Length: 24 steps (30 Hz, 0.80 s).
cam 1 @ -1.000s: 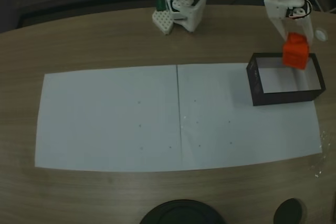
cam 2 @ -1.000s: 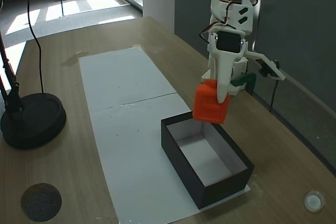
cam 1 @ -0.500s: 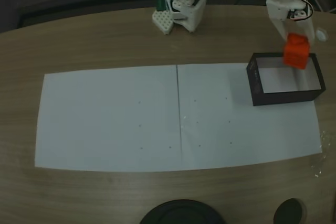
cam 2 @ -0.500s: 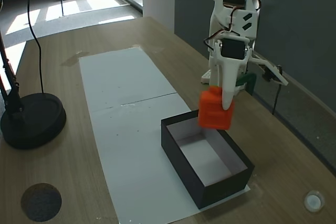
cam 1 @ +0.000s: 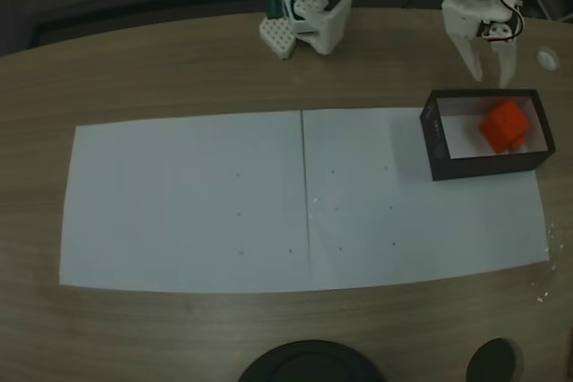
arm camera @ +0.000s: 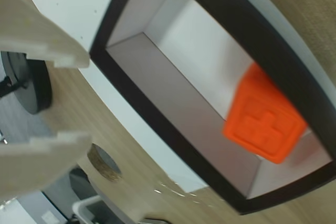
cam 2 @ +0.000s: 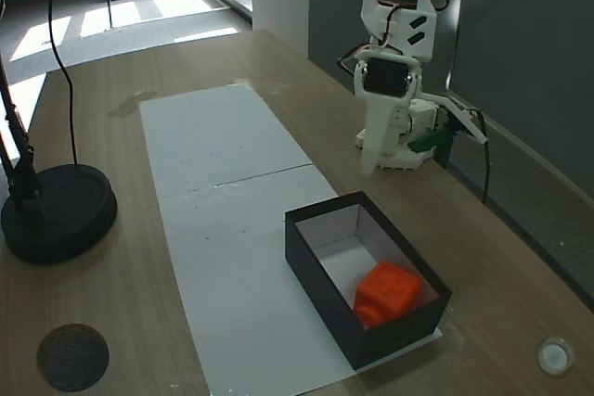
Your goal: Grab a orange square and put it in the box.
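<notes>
White two-finger claw [cam 1: 490, 69] spread apart and holding nothing in a fixed view from above, hanging just past the far wall of the small rectangular box with black outer walls and a white inside [cam 1: 436, 145]. Small bright orange plastic cube with rounded edges [cam 1: 503, 125] lying tilted inside that box, toward its right end as this view shows it, free of the claw. Box sitting on the right-hand part of two white paper sheets [cam 1: 192, 199] laid side by side on the wood-grain surface [cam 1: 179, 69]. White arm base [cam 1: 313, 11] standing at the far edge of the surface, well apart from the box. Dark round lamp base [cam 1: 309, 362] at the near edge.

From the wrist view: two pale claw fingers [arm camera: 37, 30] at the left edge, set wide with open space between them, nothing gripped. Black-walled box [arm camera: 173, 124] below and to the right, with the orange cube [arm camera: 265, 121] resting in one end against the white inner wall, a raised cross-like mark on its upturned face.

In a fixed view from the side: claw [cam 2: 371, 159] pointing downward above the surface, between the arm base and the box, apart from both; gap between the fingers hard to make out here. Orange cube [cam 2: 388, 292] lying on the white floor of the box [cam 2: 320, 289], in the nearer end, leaning at an angle. Black lamp base [cam 2: 56, 215] at the left on the surface.
</notes>
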Each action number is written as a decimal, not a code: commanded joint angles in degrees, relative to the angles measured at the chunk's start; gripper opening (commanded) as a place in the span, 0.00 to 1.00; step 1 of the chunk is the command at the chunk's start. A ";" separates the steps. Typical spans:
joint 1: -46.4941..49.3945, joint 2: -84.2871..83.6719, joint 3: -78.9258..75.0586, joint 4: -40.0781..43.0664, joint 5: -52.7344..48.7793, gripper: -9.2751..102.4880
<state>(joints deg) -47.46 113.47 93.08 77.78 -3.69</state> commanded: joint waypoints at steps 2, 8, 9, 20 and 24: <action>9.32 16.00 -8.09 7.91 0.18 0.08; 31.29 43.77 -4.13 14.41 0.26 0.08; 35.24 48.52 -1.93 14.24 0.18 0.08; 52.91 86.57 35.42 0.09 0.00 0.08; 53.00 84.55 42.10 -4.66 0.00 0.08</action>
<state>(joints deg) 5.62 197.84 133.24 76.11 -3.69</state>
